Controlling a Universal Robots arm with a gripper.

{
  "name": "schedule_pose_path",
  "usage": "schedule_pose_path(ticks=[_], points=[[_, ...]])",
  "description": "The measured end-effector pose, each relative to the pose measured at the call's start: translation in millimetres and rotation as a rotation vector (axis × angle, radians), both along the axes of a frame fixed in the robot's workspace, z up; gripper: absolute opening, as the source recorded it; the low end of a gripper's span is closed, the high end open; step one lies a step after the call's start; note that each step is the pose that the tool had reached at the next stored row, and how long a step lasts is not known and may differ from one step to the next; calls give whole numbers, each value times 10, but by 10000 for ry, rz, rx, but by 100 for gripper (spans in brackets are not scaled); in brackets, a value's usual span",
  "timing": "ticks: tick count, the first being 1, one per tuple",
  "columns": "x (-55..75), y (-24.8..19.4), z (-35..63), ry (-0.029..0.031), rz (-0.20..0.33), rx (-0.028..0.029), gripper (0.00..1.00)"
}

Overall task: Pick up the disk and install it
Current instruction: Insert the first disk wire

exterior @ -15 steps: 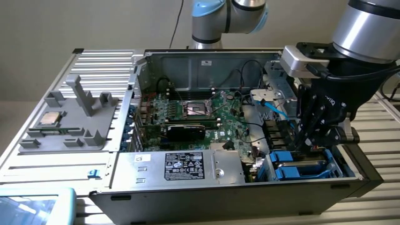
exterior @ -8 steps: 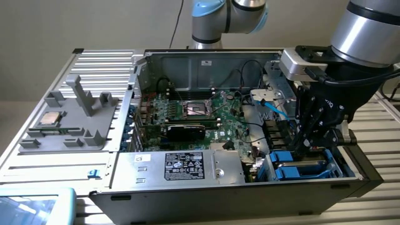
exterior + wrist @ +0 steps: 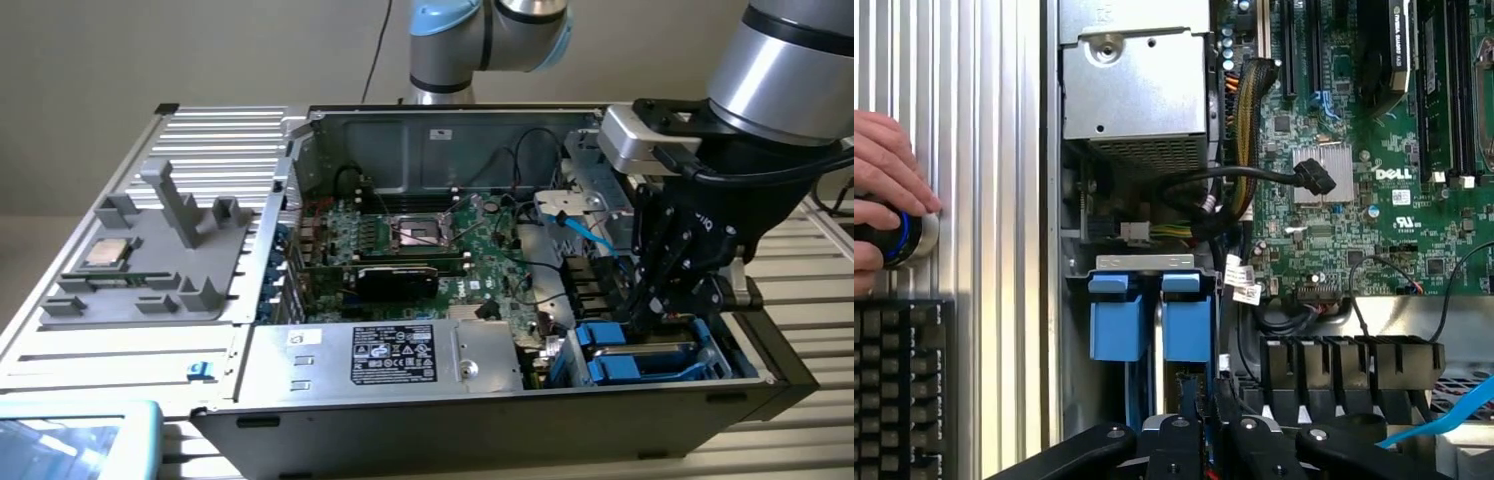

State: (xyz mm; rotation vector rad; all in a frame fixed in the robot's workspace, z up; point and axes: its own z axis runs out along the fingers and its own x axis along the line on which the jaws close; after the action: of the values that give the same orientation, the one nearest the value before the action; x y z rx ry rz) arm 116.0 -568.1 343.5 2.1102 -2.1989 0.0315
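Fingers: nearly closed, pinched on the disk, judged from the blue carrier between the tips.
Disk: in the drive bay, beside a second blue carrier.
Risk: skewed seating could jam the carrier against the bay rails; cables nearby could be snagged.

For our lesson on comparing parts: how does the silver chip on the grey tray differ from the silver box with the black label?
The chip is small and square; the box is far larger and oblong. The chip lies on the grey tray outside the computer case; the box sits inside it. The box bears a black label; the chip shows none. Both are silver.
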Motion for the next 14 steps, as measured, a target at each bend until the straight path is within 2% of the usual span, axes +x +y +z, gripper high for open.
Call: schedule_pose_path(ticks=[14], points=[[5,-10,-27,-3,2,19,16]])
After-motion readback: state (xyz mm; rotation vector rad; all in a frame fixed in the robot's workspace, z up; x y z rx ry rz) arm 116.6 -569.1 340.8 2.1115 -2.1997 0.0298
